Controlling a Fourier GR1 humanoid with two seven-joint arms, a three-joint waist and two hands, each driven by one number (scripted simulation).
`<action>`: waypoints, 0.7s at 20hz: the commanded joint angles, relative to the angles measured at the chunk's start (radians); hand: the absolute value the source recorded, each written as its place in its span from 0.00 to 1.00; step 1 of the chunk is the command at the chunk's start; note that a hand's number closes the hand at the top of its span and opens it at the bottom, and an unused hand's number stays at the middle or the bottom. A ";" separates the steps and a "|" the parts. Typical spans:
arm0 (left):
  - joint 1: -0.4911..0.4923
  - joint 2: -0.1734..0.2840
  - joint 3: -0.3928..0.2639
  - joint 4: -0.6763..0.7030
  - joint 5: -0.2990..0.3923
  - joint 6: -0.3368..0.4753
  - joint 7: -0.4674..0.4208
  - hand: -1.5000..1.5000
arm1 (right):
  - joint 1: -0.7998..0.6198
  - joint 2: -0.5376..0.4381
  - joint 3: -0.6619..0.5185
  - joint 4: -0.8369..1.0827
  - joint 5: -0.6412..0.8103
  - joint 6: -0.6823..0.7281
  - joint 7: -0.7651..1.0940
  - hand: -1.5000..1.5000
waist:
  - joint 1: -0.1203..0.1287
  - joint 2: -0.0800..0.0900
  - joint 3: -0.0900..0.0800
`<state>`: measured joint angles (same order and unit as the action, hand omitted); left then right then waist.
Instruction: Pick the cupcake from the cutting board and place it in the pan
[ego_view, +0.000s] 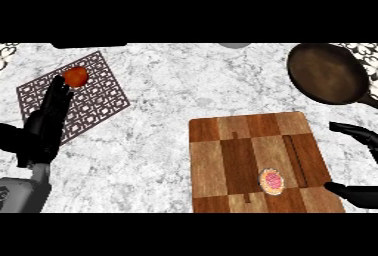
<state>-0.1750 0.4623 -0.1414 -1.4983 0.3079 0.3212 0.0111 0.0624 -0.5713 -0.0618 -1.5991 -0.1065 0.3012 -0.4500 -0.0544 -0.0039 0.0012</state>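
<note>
Cupcake (272, 181), seen from above as a small round with pink topping, is sitting on the cutting board (255, 162), toward the board's lower right part and just left of a dark groove running along the board's right side. Nothing is touching it. The cutting board, a wooden checker of light and dark blocks, is lying on the marble counter (159, 140). Up and to the right of the board, well apart from the cupcake, the dark round pan (327, 73) is resting on the counter with its handle running off toward the right edge, and nothing is showing inside it. The right hand (360, 192) is showing at the board's right side, with one black finger or thumb reaching in near the board's lower right corner, close to the cupcake but apart from it, and another black finger (354, 131) spreading out higher up beside the board's right edge; the fingers are standing apart and open, curling round nothing, though much of the hand is cut off by the frame so its palm is hard to make out. Far to the left of the board, the left hand (46, 127) is lying open over a dark patterned mat (96, 97), its straight fingers pointing toward a small orange-red round thing (75, 76) on the mat, possibly touching it.
</note>
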 joint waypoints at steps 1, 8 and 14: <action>0.024 0.001 0.017 0.023 0.012 -0.046 -0.034 0.50 | 0.127 -0.131 -0.131 -0.026 0.048 0.037 -0.153 0.00 | 0.024 0.000 -0.001; -0.034 -0.025 0.000 0.042 -0.011 -0.035 0.001 0.50 | 0.121 -0.426 -0.250 -0.208 0.033 0.218 0.083 0.00 | 0.033 0.001 -0.004; -0.069 -0.087 -0.005 0.118 -0.057 -0.036 -0.046 0.50 | 0.053 -0.397 -0.245 -0.448 -0.068 0.220 0.419 0.00 | 0.043 0.003 -0.003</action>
<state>-0.2258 0.4114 -0.1478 -1.4329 0.2737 0.2888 0.0074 0.1410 -0.9680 -0.3127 -1.9061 -0.1442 0.5203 -0.1995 -0.0174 -0.0027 -0.0020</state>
